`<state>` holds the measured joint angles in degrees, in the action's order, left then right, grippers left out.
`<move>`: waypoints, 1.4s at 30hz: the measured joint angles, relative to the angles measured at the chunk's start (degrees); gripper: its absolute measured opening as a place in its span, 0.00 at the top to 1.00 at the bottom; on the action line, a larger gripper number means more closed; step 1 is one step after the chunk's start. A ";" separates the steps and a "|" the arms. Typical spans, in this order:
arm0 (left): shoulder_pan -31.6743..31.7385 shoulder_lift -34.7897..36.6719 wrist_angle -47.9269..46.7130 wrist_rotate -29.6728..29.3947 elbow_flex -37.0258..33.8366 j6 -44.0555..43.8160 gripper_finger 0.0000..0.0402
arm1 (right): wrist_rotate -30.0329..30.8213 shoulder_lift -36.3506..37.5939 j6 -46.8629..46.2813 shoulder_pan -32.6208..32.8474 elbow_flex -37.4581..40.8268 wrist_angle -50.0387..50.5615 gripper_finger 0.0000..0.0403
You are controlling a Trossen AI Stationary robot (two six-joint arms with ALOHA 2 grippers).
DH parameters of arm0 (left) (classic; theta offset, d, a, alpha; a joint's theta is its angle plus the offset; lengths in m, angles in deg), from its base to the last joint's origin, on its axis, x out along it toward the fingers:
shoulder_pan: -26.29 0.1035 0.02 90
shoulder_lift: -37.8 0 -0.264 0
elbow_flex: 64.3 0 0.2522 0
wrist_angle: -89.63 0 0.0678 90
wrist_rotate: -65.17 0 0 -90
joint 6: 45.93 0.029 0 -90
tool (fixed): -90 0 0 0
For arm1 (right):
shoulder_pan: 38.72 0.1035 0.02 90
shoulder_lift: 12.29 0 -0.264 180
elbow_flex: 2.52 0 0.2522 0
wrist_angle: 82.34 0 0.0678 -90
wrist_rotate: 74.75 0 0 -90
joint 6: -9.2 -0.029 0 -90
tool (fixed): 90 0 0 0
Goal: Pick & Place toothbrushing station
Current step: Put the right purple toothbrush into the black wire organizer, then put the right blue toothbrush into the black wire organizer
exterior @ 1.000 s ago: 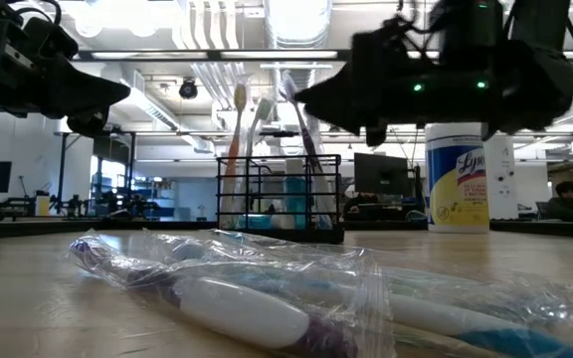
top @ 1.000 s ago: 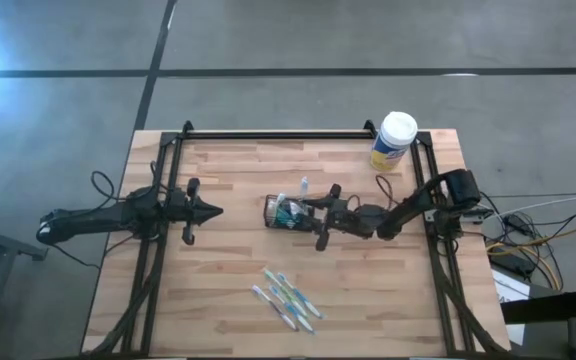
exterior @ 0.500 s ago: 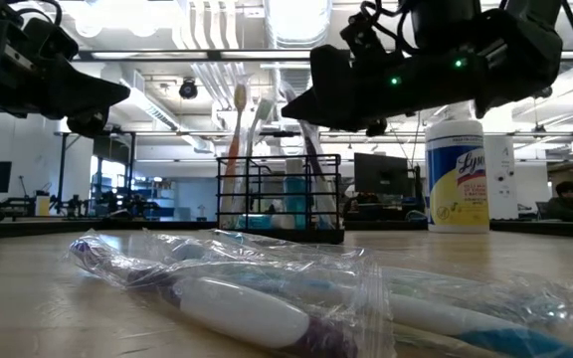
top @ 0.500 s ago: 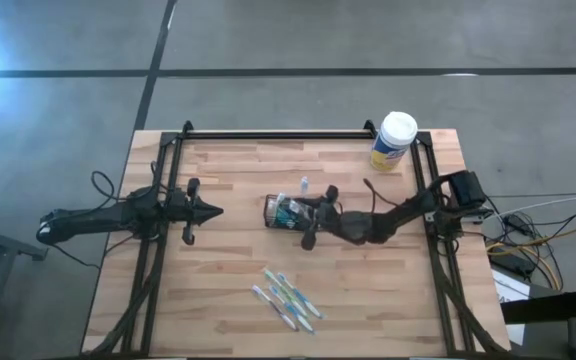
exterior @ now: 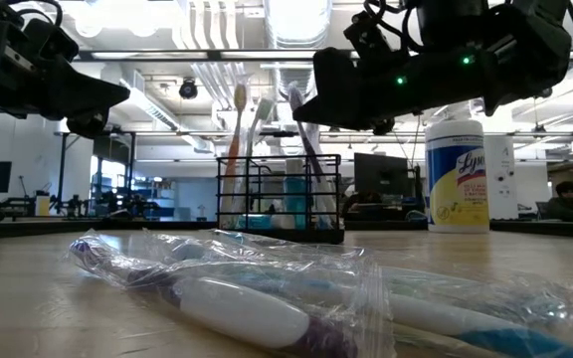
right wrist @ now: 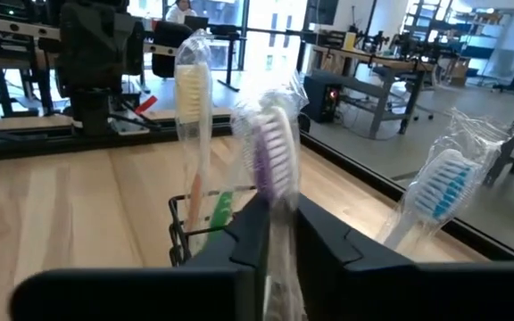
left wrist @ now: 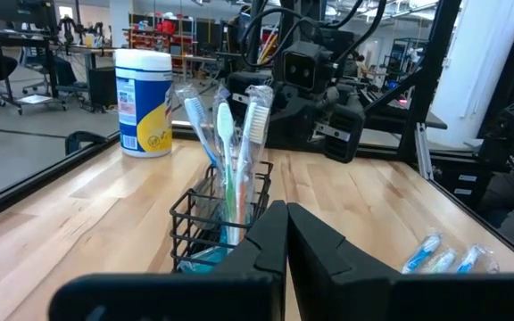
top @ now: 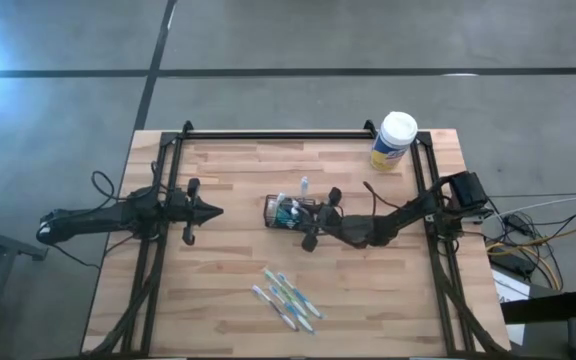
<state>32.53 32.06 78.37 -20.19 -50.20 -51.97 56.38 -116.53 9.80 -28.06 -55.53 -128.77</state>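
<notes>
Reaching low over the holder (top: 286, 213), right gripper (top: 305, 215) clamped on a wrapped toothbrush (right wrist: 273, 169)

A robotics lab or workshop: open hall with exposed ceiling ducts (exterior: 217, 30), strip lights, workbenches (right wrist: 373, 76) with monitors (exterior: 381, 174), shelving, and a wooden test table (top: 228, 280) on concrete floor.

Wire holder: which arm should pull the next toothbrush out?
Right. Its gripper is at the wire holder, jaws pinching a wrapped purple toothbrush. The left gripper waits shut, well away.
</notes>
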 joint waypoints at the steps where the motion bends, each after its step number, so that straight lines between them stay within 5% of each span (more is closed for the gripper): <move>1: 0.00 0.00 0.00 0.00 0.00 0.00 0.98 | 0.01 0.00 -0.06 0.00 0.04 0.00 0.92; 9: 0.00 0.00 0.00 -0.02 0.00 -0.04 0.98 | -0.49 0.02 0.31 1.13 0.06 -0.01 0.90; 21: 0.00 0.00 0.00 0.00 0.00 -0.17 0.98 | -0.18 3.84 -1.12 1.75 1.66 1.51 0.57; 33: -0.02 -0.07 -0.55 0.01 0.00 -0.22 0.98 | -0.59 20.78 -5.99 3.75 3.21 25.72 0.48; 42: -0.02 -0.07 -0.65 0.00 0.00 -0.22 0.98 | -5.41 38.70 2.81 11.62 6.05 35.02 0.51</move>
<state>32.51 31.99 77.72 -20.19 -50.20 -52.19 50.97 -77.83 12.61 -16.44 -49.49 -93.75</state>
